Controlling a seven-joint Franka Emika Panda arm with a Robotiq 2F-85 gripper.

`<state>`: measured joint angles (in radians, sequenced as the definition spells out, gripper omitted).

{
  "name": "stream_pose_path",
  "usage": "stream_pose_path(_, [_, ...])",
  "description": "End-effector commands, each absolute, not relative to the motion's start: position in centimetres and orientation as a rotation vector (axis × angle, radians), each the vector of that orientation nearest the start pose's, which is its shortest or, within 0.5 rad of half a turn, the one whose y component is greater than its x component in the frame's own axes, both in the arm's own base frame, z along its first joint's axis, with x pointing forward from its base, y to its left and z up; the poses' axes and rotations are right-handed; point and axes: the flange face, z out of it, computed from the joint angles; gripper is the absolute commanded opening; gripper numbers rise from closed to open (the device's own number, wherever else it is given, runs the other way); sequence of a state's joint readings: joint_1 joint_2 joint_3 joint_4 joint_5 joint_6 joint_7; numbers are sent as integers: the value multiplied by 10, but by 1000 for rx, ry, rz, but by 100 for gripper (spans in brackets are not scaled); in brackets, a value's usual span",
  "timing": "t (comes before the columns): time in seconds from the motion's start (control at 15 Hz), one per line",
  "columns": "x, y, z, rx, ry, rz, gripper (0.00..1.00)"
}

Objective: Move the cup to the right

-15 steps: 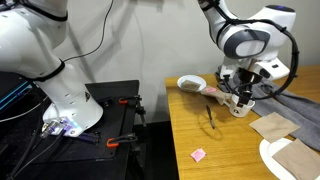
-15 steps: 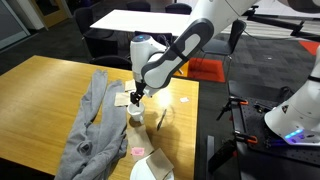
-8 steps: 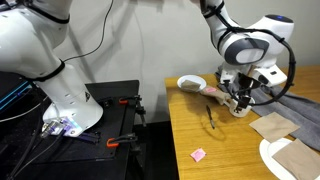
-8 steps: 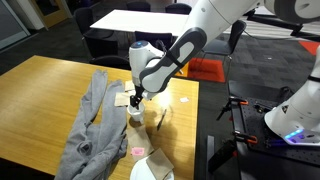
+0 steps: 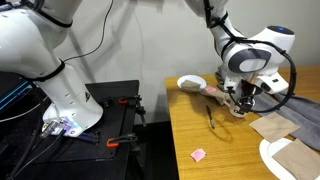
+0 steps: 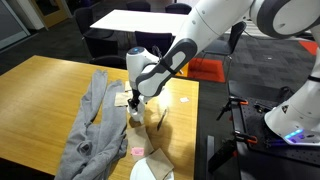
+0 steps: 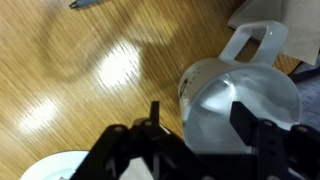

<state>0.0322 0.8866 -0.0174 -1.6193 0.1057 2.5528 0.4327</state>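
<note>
the grasp step was in hand. the gripper (image 7: 200, 122) hung spread over the white mug (image 7: 245, 95), which stood upright on the wooden table (image 7: 70, 110). one finger was outside its wall, the other above its inside. next, i judged, the jaws needed lowering and closing on that wall before carrying it right.

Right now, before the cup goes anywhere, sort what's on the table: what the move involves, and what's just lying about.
Part of the job:
- cup
- gripper, open over the cup

Just lying about:
- shallow bowl
- plate
- grey cloth
- brown napkin
- pink scrap
- thin dark object
</note>
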Motion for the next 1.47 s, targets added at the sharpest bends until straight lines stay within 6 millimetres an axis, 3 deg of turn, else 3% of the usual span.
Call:
stream_pose_path(0.0, [696, 9, 102, -2978, 762, -60, 42])
stream_pose_path(0.4, [699, 9, 94, -2981, 760, -46, 0])
stream_pose_path(0.87, [686, 4, 107, -2987, 802, -41, 3])
stream_pose_path(1.4, [644, -33, 116, -2945, 928, 14, 3])
